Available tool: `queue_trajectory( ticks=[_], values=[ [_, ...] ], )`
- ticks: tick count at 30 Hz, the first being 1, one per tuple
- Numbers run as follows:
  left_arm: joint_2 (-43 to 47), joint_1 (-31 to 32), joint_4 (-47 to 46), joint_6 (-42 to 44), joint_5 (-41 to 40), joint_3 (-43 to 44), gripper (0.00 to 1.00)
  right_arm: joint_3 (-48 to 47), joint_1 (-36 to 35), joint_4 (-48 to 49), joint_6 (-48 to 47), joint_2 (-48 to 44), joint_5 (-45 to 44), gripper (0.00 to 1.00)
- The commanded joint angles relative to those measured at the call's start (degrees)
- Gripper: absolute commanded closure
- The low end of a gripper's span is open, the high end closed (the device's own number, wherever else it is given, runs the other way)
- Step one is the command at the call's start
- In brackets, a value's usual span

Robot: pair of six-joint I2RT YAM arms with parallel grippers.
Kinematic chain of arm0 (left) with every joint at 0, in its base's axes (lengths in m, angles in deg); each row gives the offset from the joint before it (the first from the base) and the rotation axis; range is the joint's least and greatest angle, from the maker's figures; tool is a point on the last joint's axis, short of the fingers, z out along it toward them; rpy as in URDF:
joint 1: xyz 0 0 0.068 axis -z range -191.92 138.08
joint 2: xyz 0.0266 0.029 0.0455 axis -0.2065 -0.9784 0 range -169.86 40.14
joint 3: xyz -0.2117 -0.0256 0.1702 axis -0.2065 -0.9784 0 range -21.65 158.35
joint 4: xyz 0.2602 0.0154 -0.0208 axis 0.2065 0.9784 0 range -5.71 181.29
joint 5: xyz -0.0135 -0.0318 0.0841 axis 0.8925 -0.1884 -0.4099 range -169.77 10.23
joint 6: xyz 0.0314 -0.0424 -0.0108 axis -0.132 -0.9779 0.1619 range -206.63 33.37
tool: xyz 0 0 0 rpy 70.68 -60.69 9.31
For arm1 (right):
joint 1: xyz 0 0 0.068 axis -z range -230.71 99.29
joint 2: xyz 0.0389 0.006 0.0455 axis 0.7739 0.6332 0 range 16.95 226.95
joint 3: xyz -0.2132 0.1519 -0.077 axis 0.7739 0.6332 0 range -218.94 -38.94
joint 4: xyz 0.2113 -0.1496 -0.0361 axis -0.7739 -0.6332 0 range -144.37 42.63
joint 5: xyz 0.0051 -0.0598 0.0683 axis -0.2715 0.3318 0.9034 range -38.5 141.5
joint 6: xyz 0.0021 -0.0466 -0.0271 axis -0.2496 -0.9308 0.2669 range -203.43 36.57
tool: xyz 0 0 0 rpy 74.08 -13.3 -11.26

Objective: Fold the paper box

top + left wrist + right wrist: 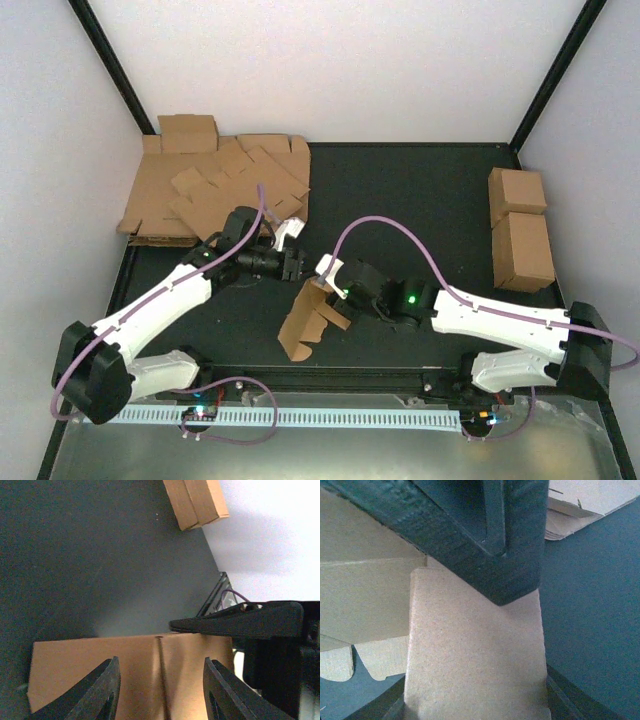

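Note:
The paper box (308,325) is a brown die-cut piece, partly folded, standing tilted on the black table between both arms. My left gripper (303,270) reaches it from the upper left. In the left wrist view its jaws (160,680) stand apart over a creased panel of the box (135,670), which runs on past the left finger. My right gripper (326,290) meets the box from the right. In the right wrist view a flap of the box (475,655) fills the whole gap between its fingers (475,707). The left gripper's dark finger (490,545) touches that flap's top edge.
A heap of flat cardboard sheets (215,190) lies at the back left, with a flat flap sticking up at its back. Two brown cuboids (520,230) stand at the right edge, also in the left wrist view (197,502). White walls and black posts enclose the table.

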Motion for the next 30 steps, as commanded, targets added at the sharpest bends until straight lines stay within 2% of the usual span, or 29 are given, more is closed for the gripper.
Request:
queue_trajectory(
  ticks=[1,14,17,20,26,30],
  values=[
    [0.6,1.1,-5.3,-3.7,4.7,-1.2,0.53,1.2,-0.2,2.6,0.7,0.3,-0.4,0.48],
    [-1.0,2.4,-11.7,-9.2,8.8,-3.8,0.55,1.4,-0.2,2.0,1.2,2.7,-0.8,0.45],
    [-0.2,2.3,-10.5,-8.5,7.9,-3.3,0.54,1.4,-0.2,1.9,1.5,2.6,-1.9,0.45],
    [1.0,2.1,-8.0,-7.3,6.6,-2.0,0.48,1.7,-0.1,1.9,2.0,1.9,-3.0,0.45],
    [6.2,1.3,-0.6,-3.3,0.9,1.9,0.24,2.8,-0.2,1.8,3.8,0.5,-6.2,0.49],
    [10.4,1.2,4.8,-0.3,-3.4,5.2,0.19,3.9,-0.1,2.1,5.3,-0.9,-8.3,0.5]
  ],
)
